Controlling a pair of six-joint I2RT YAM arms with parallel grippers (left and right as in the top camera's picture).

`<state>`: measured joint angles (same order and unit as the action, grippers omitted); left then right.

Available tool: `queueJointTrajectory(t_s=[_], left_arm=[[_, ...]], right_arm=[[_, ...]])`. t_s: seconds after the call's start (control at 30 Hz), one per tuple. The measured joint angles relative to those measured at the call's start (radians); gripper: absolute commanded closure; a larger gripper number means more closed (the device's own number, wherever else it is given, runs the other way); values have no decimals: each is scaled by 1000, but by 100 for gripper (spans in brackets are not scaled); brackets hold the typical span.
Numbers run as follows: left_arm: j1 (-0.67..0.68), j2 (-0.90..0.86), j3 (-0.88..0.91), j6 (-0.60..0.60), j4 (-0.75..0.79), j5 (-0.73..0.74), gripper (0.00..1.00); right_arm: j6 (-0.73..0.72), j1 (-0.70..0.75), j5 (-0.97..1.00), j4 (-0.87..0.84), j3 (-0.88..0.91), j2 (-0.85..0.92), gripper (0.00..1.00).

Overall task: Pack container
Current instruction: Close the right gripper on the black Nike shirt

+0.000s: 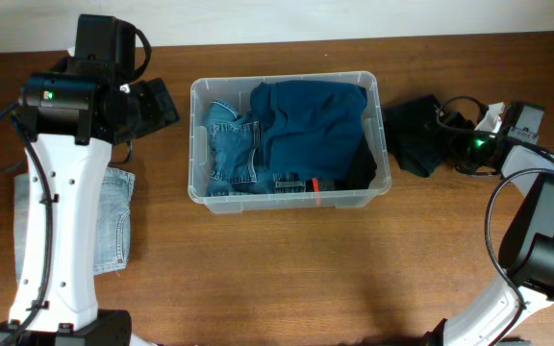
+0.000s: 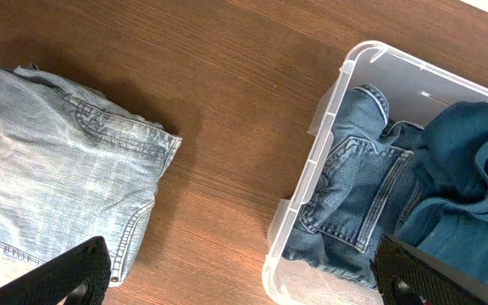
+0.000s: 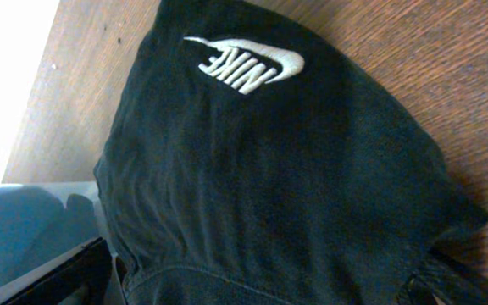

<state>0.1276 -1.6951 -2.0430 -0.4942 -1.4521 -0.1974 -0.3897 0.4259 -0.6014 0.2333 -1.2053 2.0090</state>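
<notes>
Faded denim lies nearest the robot's side of the table (image 1: 287,279): a folded pair of pale jeans (image 1: 115,223) flat on the wood beside the left arm, well apart from the container (image 1: 198,144) and not packed.

Beyond them, the left gripper (image 1: 152,104) hovers above bare wood between the pale jeans and the container's left wall. Its jaws stand wide apart and hold nothing; in its own wrist view the two dark fingertips frame the pale jeans (image 2: 58,186) on one side and the container (image 2: 299,199) on the other.

The container sits at mid-table, upright and lidless. Inside, a mid-blue pair of jeans (image 1: 234,149) fills the left half and a dark teal garment (image 1: 315,125) is bunched over a black one in the right half, with a small orange tag (image 1: 311,185) near the front wall. Some room seems to remain above them.

Farther right, a black garment (image 1: 414,135) lies just outside the container's right wall. The right gripper (image 1: 448,120) is over it, jaws spread wide and not closed on the cloth; its wrist view shows a white Nike logo (image 3: 244,63).

My judgement: roughly half done, with at least three pieces in and two left out, the black one likeliest next.
</notes>
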Motion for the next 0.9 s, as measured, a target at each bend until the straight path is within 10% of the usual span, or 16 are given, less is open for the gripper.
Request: queueJointTrajectory(t_s=[0.9], left_arm=[[0, 0, 0, 0, 0, 0, 1]], right_arm=[[-83, -171, 399, 18, -27, -5, 1]])
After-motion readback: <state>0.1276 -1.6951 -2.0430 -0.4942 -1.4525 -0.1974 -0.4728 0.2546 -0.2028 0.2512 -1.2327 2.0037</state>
